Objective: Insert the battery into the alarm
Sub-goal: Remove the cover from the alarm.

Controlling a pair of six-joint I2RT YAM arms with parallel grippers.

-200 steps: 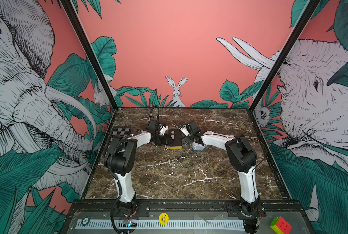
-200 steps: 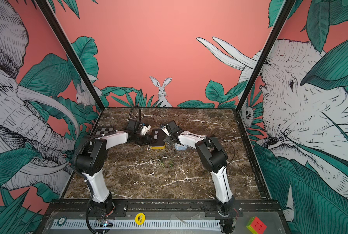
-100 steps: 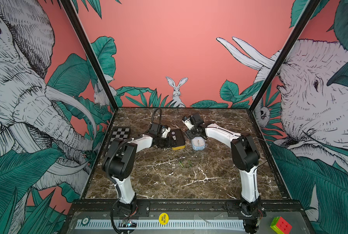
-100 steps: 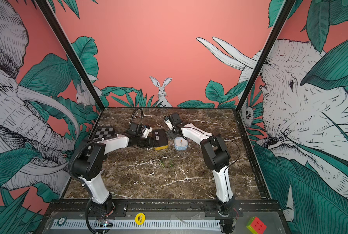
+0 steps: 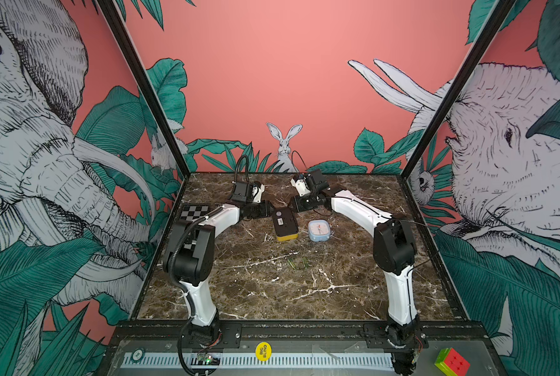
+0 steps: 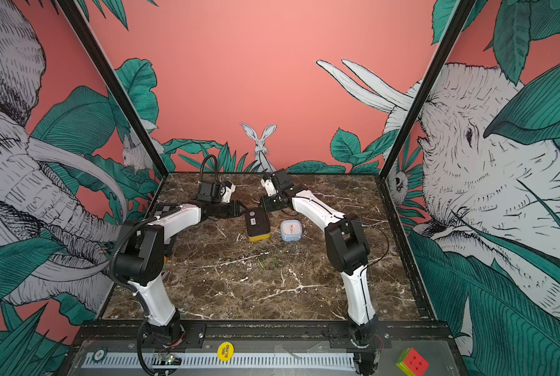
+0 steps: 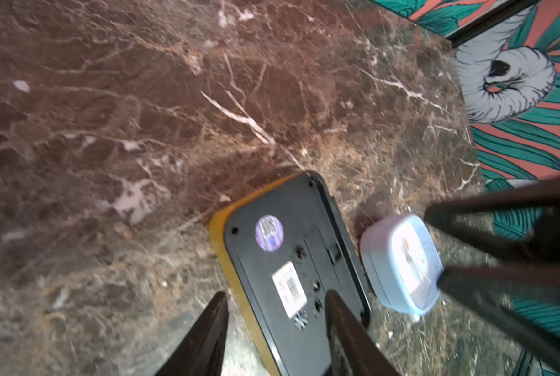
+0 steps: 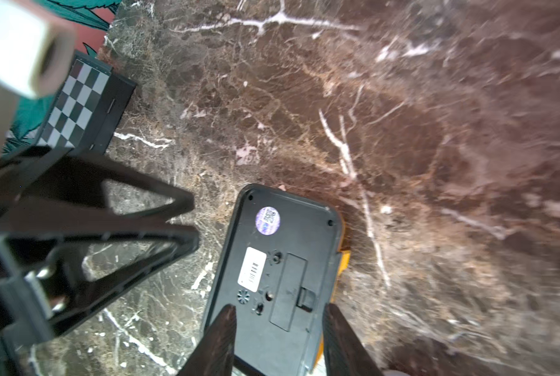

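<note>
Alarm (image 5: 284, 224) lies alone, back side up
Left gripper (image 7: 277, 325) and right gripper (image 8: 280, 325) pulled away behind it, jaws half wide, empty; batteries (image 5: 291, 264) wait in front.

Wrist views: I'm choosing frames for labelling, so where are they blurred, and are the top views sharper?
Left wrist view: the blue clock and the right gripper are smeared. Right wrist view: the marble table streaks with blur, while the black alarm looks crisper. In both top views the scene is sharp and evenly lit.
</note>
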